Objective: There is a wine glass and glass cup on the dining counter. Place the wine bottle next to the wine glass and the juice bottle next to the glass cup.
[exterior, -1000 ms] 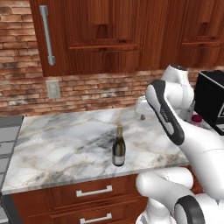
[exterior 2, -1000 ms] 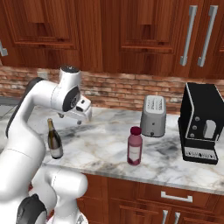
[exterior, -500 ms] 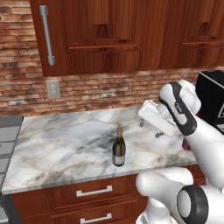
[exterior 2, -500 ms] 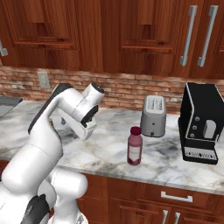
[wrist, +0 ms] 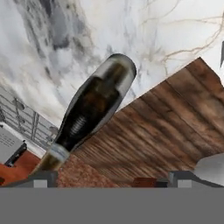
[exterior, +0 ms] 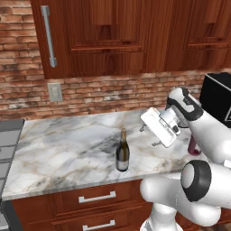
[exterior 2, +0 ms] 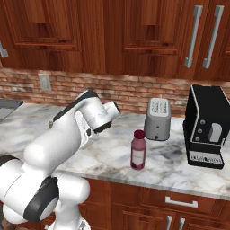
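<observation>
Marble worktop, arm bent, fingers spread

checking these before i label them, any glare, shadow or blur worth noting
Hand view: soft, smeary edges on the wine bottle, pale sheen near its base; left base view: bright highlights on the white arm; right base view: the juice bottle looks evenly lit, no strong shadow beside it.

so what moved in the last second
The arm swung its gripper from the back of the worktop, forward and toward the wine bottle; the hand now tilts, its fingers apart and aimed at the bottle's side. Nothing was taken hold of or let go. The wine bottle, juice bottle, toaster and coffee machine stayed put.
</observation>
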{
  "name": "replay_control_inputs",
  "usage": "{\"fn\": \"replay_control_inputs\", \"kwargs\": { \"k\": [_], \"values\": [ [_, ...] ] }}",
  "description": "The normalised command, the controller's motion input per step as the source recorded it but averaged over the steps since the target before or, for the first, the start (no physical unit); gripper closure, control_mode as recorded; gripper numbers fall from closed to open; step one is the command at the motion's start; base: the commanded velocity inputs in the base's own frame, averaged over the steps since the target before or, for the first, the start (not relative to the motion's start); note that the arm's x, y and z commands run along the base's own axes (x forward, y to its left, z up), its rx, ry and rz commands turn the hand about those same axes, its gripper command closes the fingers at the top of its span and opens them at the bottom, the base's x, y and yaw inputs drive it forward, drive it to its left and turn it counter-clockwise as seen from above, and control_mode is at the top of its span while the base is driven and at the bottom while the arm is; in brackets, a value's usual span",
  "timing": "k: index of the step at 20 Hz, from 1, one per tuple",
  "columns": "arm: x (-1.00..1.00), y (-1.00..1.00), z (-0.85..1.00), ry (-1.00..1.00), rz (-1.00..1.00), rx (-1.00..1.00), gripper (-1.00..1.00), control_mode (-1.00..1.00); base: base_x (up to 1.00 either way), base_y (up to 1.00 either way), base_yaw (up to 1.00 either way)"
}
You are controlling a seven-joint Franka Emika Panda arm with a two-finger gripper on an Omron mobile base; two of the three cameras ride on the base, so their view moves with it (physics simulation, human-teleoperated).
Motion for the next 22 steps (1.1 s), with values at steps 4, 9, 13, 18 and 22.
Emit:
{"fn": "replay_control_inputs", "kwargs": {
  "k": [4,9,13,18,22],
  "values": [
    [0.0,0.48,-0.28,0.32,-0.18,0.15,-1.0,-1.0,0.0,0.0,0.0],
    [0.0,0.1,-0.18,0.19,-0.05,0.11,-1.0,-1.0,0.0,0.0,0.0],
    [0.18,0.0,-0.19,0.1,0.0,0.06,-1.0,-1.0,0.0,0.0,0.0],
    [0.27,0.07,-0.28,0.08,0.0,0.01,-1.0,-1.0,0.0,0.0,0.0],
    [0.15,0.05,-0.13,0.07,0.0,0.01,-1.0,-1.0,0.0,0.0,0.0]
  ]
}}
